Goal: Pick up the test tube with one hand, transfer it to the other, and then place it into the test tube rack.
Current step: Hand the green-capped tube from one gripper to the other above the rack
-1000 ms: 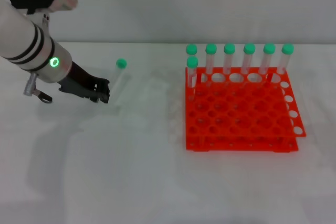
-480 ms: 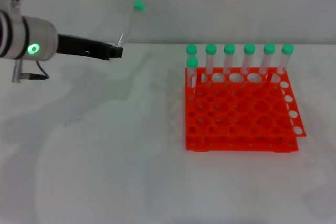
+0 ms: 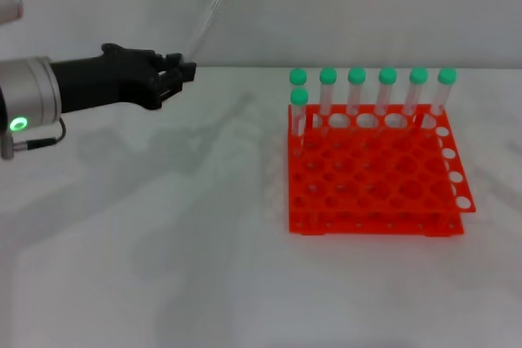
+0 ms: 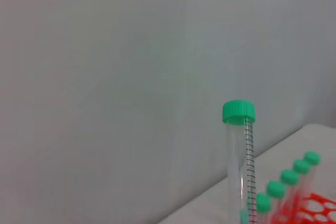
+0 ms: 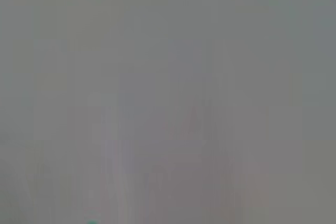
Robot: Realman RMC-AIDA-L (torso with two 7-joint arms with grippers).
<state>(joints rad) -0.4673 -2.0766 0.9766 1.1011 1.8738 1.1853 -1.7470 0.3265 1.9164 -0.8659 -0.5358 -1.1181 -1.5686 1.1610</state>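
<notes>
White tabletop [image 3: 163,266] runs back to a plain pale wall, and that is all the room offers as backdrop. From the left side comes the left arm, its silver-white barrel carrying a small green light [image 3: 17,125], and at its end the black left gripper [image 3: 181,73] hangs above the table, its fingers clenched on the lower end of the test tube [image 3: 205,24]. That tube rises out of the fingertips and leans up and away to the right of them, its green cap at the high end against the wall, well clear of the surface. The left wrist view shows the same tube [image 4: 240,171] standing up past the lens, a fine printed scale running down its clear side under the cap.

Off to the right of the gripper, well apart from it and lower, the orange-red test tube rack [image 3: 371,193] sits flat on the table. Seven green-capped tubes [image 3: 387,91] stand upright in it: six along the far row and one more just in front of the leftmost

The right gripper appears nowhere; the right wrist view is a grey blur
</notes>
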